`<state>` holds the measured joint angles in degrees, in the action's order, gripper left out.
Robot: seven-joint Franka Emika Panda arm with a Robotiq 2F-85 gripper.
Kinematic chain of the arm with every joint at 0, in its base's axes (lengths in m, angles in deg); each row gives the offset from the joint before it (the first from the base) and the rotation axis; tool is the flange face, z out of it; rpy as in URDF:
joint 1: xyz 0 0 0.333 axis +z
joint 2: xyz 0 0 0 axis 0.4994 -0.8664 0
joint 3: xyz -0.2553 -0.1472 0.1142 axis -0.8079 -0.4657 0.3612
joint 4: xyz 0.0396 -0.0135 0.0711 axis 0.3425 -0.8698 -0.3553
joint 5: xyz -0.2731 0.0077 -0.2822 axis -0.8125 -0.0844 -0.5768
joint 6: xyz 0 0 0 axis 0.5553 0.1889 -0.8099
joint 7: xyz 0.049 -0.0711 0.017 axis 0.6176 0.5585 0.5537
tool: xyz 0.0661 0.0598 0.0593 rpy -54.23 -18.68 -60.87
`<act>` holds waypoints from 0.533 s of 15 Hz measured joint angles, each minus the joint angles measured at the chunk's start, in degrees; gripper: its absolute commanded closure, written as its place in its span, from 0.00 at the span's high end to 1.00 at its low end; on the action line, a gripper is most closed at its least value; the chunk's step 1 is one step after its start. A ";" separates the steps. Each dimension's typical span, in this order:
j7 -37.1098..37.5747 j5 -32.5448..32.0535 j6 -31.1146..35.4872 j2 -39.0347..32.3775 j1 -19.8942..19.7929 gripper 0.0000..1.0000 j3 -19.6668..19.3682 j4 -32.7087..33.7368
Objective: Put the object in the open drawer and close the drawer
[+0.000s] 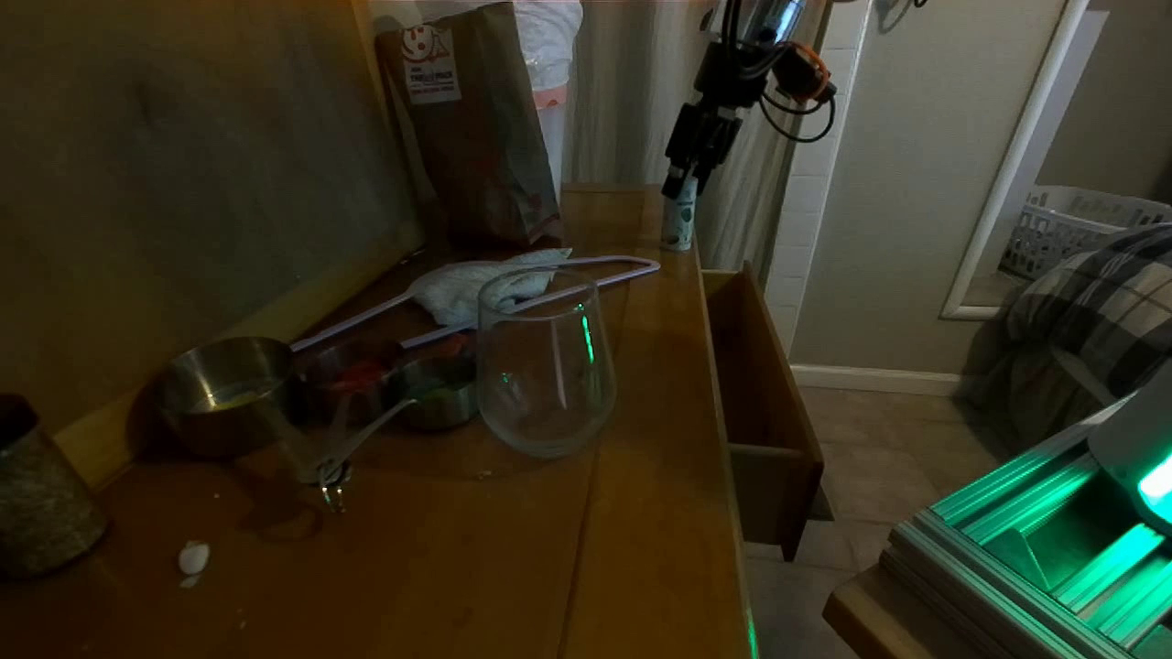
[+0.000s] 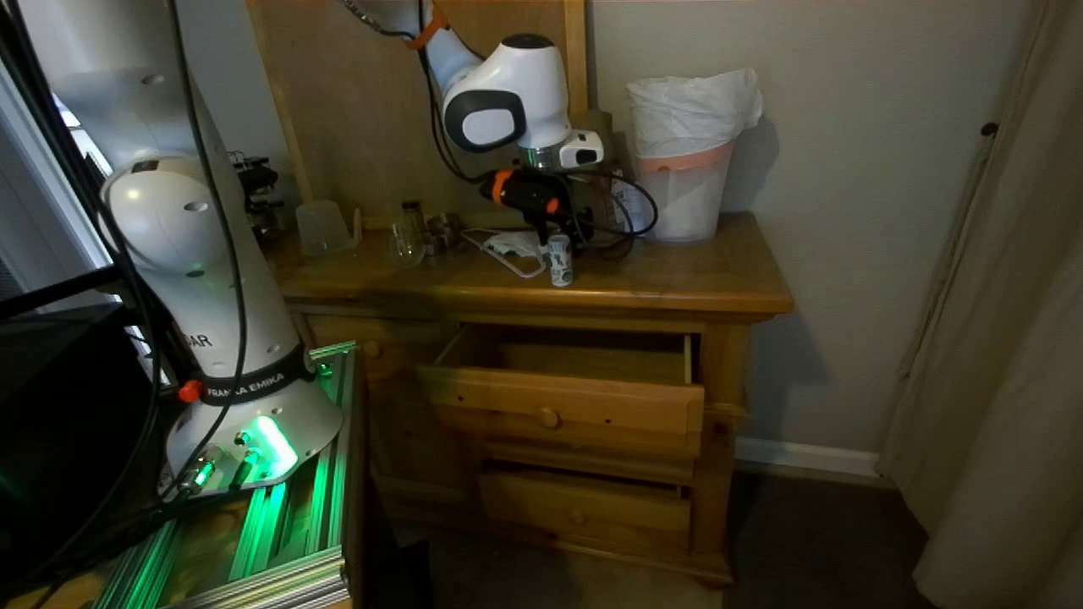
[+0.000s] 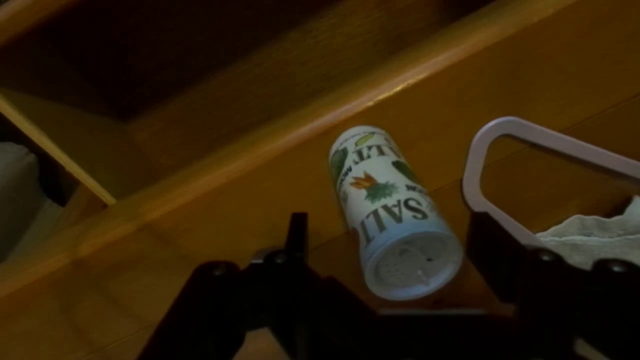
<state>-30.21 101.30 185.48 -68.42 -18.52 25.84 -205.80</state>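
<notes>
The object is a small cylindrical salt can with a pale printed label and a grey top. It stands upright on the dresser top near its front edge, and shows in both exterior views. My gripper is open around the can's upper end, one finger on each side. A gap shows on the left; the right finger is close to the can. The gripper points down over the can in an exterior view. The wooden drawer is pulled open below the can; it also shows in another view.
A white hanger and a grey cloth lie beside the can. A clear glass, metal measuring cups and a brown paper bag stand on the dresser. A lined bin is at its end. A lower drawer is slightly open.
</notes>
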 measured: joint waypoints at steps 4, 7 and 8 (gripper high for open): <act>0.00 -0.07 0.08 -0.07 -0.54 0.24 0.67 0.05; 0.02 -0.63 0.11 0.20 -1.10 0.20 0.74 0.08; 0.06 -0.74 0.05 0.58 -1.37 0.20 0.74 0.07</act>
<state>-30.15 100.55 185.53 -67.83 -19.88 26.58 -205.72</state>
